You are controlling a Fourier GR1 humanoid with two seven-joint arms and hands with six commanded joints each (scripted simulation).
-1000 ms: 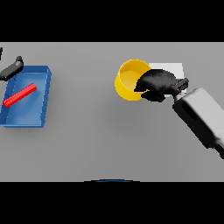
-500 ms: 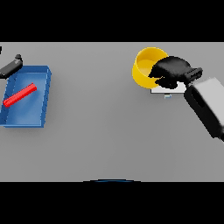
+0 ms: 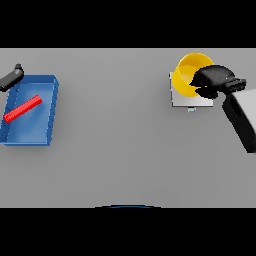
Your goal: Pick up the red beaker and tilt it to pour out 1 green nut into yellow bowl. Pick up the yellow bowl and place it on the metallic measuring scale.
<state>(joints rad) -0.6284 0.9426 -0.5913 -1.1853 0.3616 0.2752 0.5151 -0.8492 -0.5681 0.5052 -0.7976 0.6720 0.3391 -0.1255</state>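
At far right of the grey surface (image 3: 125,150): right robot hand (image 3: 214,81) grasping the yellow bowl (image 3: 190,74) over the metallic scale (image 3: 192,99).
Right robot hand's dark fingers curl over the bowl's right rim; bowl is about upright, its opening facing up, and it overlaps the scale's far half. Cannot tell if the bowl touches the scale plate or hangs just above it. Bowl contents not discernible. Right arm (image 3: 242,117) enters from the right edge. Far left: blue tray (image 3: 50,107) holding a red stick-like object (image 3: 22,108), lying diagonally inside it. Left robot hand (image 3: 12,77) shows at the left edge, just beyond the tray's far-left corner, holding nothing; finger state cannot tell. Tray and scale are well apart.
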